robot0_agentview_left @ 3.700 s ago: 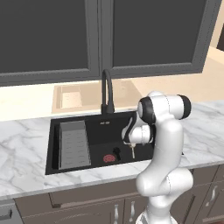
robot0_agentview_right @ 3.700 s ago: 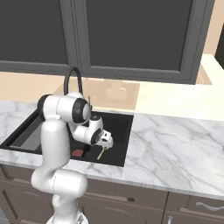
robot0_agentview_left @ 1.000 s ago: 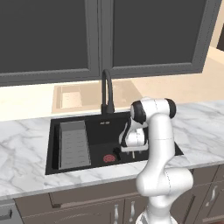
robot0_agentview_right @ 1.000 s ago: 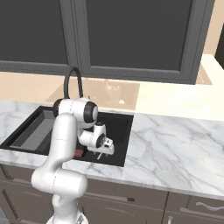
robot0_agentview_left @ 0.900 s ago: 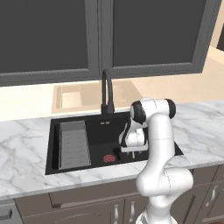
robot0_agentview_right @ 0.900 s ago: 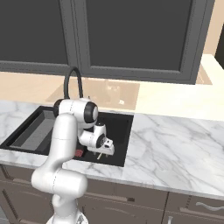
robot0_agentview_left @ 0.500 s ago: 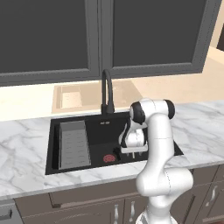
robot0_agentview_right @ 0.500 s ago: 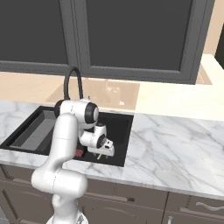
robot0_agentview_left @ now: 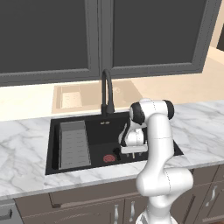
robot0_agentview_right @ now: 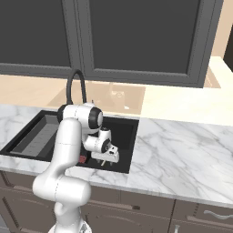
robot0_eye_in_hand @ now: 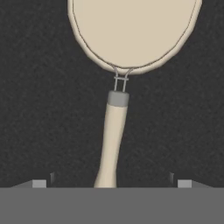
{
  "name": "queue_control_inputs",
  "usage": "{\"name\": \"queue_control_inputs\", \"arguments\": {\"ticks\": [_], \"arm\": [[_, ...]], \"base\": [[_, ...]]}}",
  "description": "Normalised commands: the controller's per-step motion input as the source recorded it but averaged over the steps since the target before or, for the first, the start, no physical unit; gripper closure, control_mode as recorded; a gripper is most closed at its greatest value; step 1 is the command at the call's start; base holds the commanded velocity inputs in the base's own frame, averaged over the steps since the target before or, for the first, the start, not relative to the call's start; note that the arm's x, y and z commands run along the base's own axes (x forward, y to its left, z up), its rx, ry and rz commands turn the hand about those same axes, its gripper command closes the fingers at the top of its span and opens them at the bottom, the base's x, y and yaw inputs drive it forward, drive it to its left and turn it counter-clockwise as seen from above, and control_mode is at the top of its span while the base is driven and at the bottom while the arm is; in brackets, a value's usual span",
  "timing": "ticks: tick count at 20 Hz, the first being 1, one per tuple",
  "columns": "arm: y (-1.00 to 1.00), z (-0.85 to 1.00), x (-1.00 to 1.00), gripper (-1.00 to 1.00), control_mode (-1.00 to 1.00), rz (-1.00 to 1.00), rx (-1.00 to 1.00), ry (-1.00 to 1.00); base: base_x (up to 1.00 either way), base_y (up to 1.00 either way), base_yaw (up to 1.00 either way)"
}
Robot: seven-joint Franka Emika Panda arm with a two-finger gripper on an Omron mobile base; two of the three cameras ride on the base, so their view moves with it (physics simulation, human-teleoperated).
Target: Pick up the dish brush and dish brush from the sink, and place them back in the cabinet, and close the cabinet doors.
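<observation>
Arm is lower into the sink [robot0_agentview_left: 57, 131] than a few seconds ago; over the last second it barely moves, so the descent looks finished or nearly so. Gripper [robot0_eye_in_hand: 111, 183] hangs right of the red drain [robot0_agentview_left: 109, 158], over the black basin floor.

Hand view: cream dish brush [robot0_eye_in_hand: 114, 131] lies flat on the basin floor, round head away from the gripper, thin handle running back between the two fingertips [robot0_eye_in_hand: 39, 183]. Jaws spread wide, one on each side of the handle, neither touching it. Nothing held.

Judgement: first pick is lined up but not made; the squeeze on the handle comes next. Cabinet placement and door closing not begun.

Hard to make out:
- Near end of the handle is cut off at the bottom of the hand view.
- From the base views the wrist covers the brush.
- Black brush is probably the small black shape beside the red drain.
- Wall cabinet doors [robot0_agentview_left: 48, 39] above the sink look closed and dark-panelled; whether these are the target cabinet I cannot tell.
</observation>
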Motion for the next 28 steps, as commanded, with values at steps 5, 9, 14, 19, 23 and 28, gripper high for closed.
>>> {"name": "queue_control_inputs", "arguments": {"ticks": [5,9,14,19,23,28], "arm": [[0.03,-0.13,0.0,-1.0,-1.0,0.0,0.0,0.03],[0.0,0.0,0.0,-1.0,-1.0,0.0,0.0,0.0],[0.0,0.0,0.0,-1.0,-1.0,0.0,0.0,0.0],[0.0,0.0,0.0,-1.0,-1.0,0.0,0.0,0.0],[0.0,0.0,0.0,-1.0,-1.0,0.0,0.0,0.01],[0.0,0.03,0.0,-1.0,-1.0,0.0,0.0,0.0]], "base": [[0.0,0.0,0.0],[0.0,0.0,0.0],[0.0,0.0,0.0],[0.0,0.0,0.0],[0.0,0.0,0.0],[0.0,0.0,0.0]]}}
